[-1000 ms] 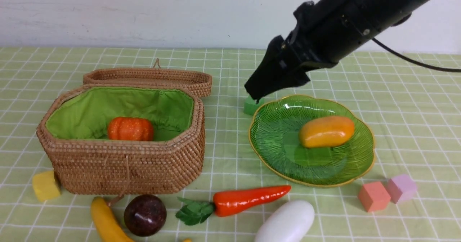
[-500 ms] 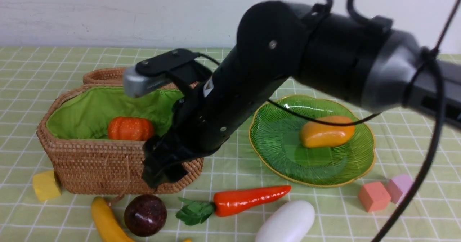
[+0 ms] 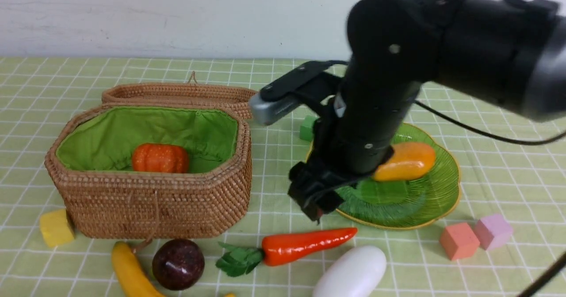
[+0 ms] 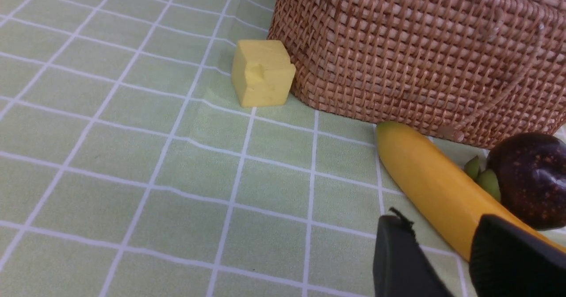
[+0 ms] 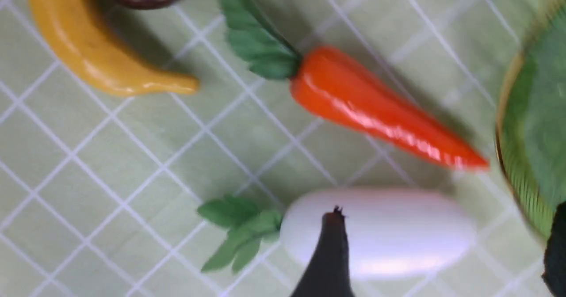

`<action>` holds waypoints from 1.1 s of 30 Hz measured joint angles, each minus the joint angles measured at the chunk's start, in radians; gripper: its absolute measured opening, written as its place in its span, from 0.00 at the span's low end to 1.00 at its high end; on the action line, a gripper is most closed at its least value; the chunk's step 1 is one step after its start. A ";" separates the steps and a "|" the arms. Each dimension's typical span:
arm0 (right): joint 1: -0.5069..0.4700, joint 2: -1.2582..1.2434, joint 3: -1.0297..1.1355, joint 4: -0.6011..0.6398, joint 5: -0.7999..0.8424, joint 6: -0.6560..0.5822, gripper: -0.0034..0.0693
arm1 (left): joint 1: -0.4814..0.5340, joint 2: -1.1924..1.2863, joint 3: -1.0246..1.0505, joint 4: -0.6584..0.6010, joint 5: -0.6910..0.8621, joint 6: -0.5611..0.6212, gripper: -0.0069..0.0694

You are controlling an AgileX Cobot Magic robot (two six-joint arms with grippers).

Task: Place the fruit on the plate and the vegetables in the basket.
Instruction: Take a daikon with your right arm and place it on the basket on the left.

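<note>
Right gripper (image 3: 316, 206), fingers spread wide and empty, hangs low to the right of the basket (image 3: 150, 199), in front of its front wall. Left gripper (image 4: 442, 244), fingers a little apart with nothing between them, hovers in front of the basket by the banana (image 3: 130, 272). The basket stands open with the pumpkin (image 3: 160, 158) inside. The plate (image 3: 398, 208) sits to the basket's right, apart from it, bearing the mango (image 3: 404, 161). The white oblong (image 3: 351, 272) lies front-right of the basket, the carrot (image 3: 305, 244) closer in. The banana and purple ball (image 3: 178, 264) lie just before its front wall.
</note>
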 joint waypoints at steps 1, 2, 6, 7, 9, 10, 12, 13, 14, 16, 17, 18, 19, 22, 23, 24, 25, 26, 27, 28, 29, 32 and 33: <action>-0.016 -0.034 0.053 0.021 -0.013 0.052 0.86 | 0.000 0.000 0.000 0.000 0.000 0.000 0.40; -0.029 -0.058 0.108 0.043 -0.031 0.114 0.86 | 0.000 0.000 0.000 0.000 0.000 0.000 0.40; -0.076 -0.110 0.310 0.109 -0.149 0.462 0.86 | 0.000 0.000 0.000 0.000 0.000 0.000 0.40; -0.082 -0.110 0.347 0.121 -0.168 0.533 0.86 | 0.000 0.000 0.000 0.000 0.000 0.000 0.40; -0.090 -0.102 0.425 0.138 -0.230 0.766 0.86 | 0.000 0.000 0.000 0.000 0.000 0.000 0.40; -0.091 -0.097 0.462 0.149 -0.271 0.862 0.86 | 0.000 0.000 0.000 0.000 0.000 0.000 0.40; -0.091 -0.084 0.514 0.164 -0.367 0.995 0.86 | 0.000 0.000 0.000 0.000 0.000 0.000 0.40; -0.091 -0.076 0.536 0.169 -0.420 1.049 0.86 | 0.000 0.000 0.000 0.000 0.000 0.000 0.40; -0.091 -0.072 0.542 0.169 -0.440 1.065 0.86 | 0.000 0.000 0.000 0.000 0.000 0.000 0.40; -0.092 -0.049 0.562 0.169 -0.556 1.111 0.86 | 0.000 0.000 0.000 0.000 0.000 0.000 0.40; -0.092 -0.039 0.563 0.167 -0.594 1.114 0.86 | 0.000 0.000 0.000 0.000 0.000 0.000 0.40; -0.093 -0.028 0.564 0.166 -0.628 1.114 0.86 | 0.000 0.000 0.000 0.000 0.000 0.000 0.40; -0.093 -0.019 0.565 0.164 -0.643 1.115 0.86 | 0.000 0.000 0.000 0.000 0.000 0.000 0.40; -0.093 0.008 0.565 0.164 -0.656 1.117 0.86 | 0.000 0.000 0.000 0.000 0.000 0.000 0.40; -0.093 0.013 0.565 0.164 -0.659 1.117 0.86 | 0.000 0.000 0.000 0.000 0.000 0.000 0.40; -0.093 0.027 0.565 0.160 -0.652 1.117 0.86 | 0.000 0.000 0.000 0.000 0.000 0.000 0.40; -0.093 0.037 0.565 0.158 -0.643 1.117 0.86 | 0.000 0.000 0.000 0.000 0.000 0.000 0.40; -0.093 0.046 0.565 0.153 -0.634 1.117 0.86 | 0.000 0.000 0.000 0.000 0.000 0.000 0.40; -0.093 0.059 0.565 0.146 -0.624 1.113 0.86 | 0.000 0.000 0.000 0.000 0.000 0.000 0.40; -0.093 0.066 0.565 0.141 -0.612 1.100 0.86 | 0.000 0.000 0.000 0.000 0.000 0.000 0.40; -0.093 0.069 0.564 0.138 -0.610 1.079 0.86 | 0.000 0.000 0.000 0.000 0.000 0.000 0.40; -0.093 0.070 0.561 0.140 -0.584 0.989 0.82 | 0.000 0.000 0.000 0.000 0.000 0.000 0.40; -0.093 0.069 0.561 0.142 -0.568 0.962 0.79 | 0.000 0.000 0.000 0.000 0.000 0.000 0.40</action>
